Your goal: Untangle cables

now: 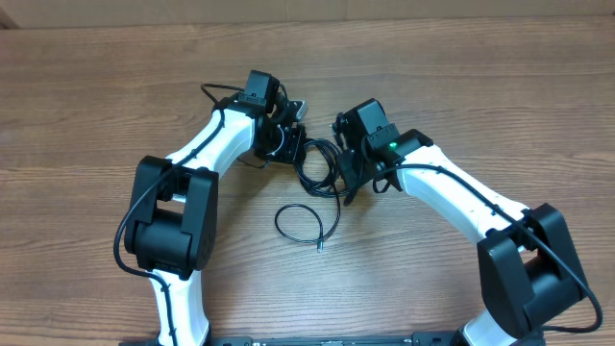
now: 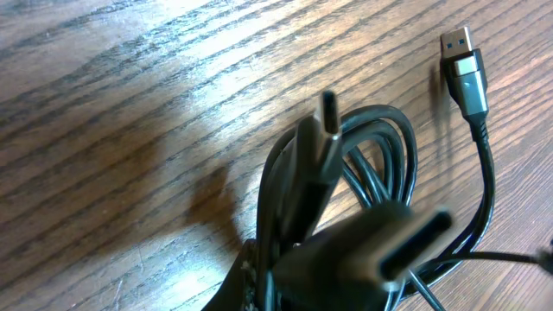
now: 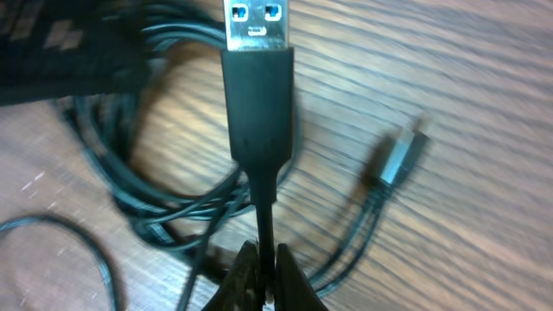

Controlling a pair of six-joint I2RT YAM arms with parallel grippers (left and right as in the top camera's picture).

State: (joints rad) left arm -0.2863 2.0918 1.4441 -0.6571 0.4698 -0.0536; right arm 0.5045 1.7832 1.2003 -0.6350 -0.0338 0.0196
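The cables (image 1: 319, 163) lie as a black tangle on the wooden table between my two grippers, and one loose loop (image 1: 307, 223) trails toward the front. My left gripper (image 1: 285, 142) is shut on the tangle's left side. In the left wrist view the coiled cords (image 2: 393, 164) rise from my left gripper (image 2: 289, 289). A blurred plug (image 2: 380, 250) hangs close to the lens and a grey-tipped plug (image 2: 462, 69) lies flat. My right gripper (image 3: 266, 269) is shut on the thin cord just below a USB plug (image 3: 257, 95), which stands up from the jaws.
The wooden table (image 1: 96, 96) extends on all sides. Another grey-tipped plug (image 3: 399, 160) lies to the right of the held cord. Each arm's own thicker black wire (image 1: 125, 231) runs along its white links.
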